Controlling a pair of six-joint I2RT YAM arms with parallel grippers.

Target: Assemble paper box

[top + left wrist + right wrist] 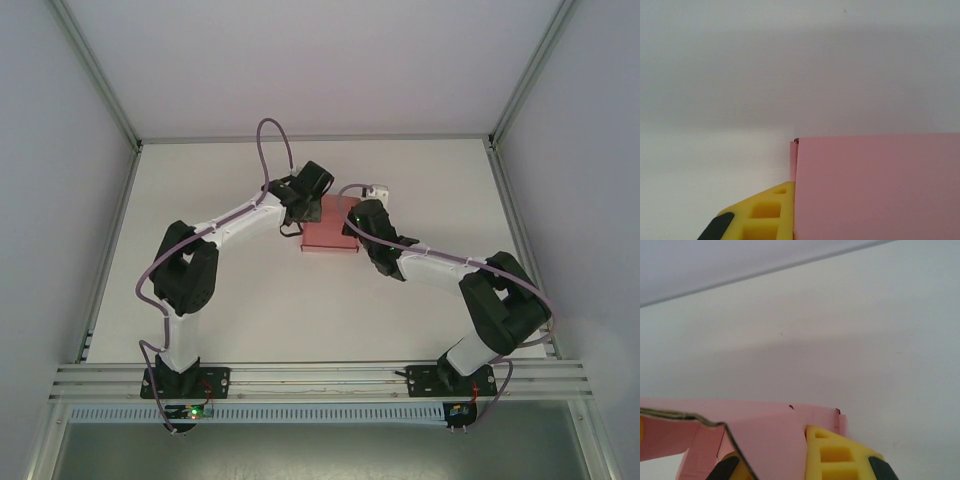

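Note:
The pink paper box (328, 238) is held above the white table (250, 300), partly folded, between the two arms. My left gripper (303, 212) is at its far left corner. In the left wrist view one yellow finger (767, 212) presses flush against a broad pink panel (875, 190); the other finger is hidden behind the card. My right gripper (353, 223) is at the box's right edge. In the right wrist view a pink flap (770, 445) runs between the yellow fingers (840, 460), covering most of the left one. Both grippers are shut on the card.
Aluminium frame rails (320, 378) run along the near table edge by the arm bases. White enclosure walls stand at the back (320, 60) and on both sides. Purple cables (275, 135) loop above the arms. Bare table stretches in front of the box.

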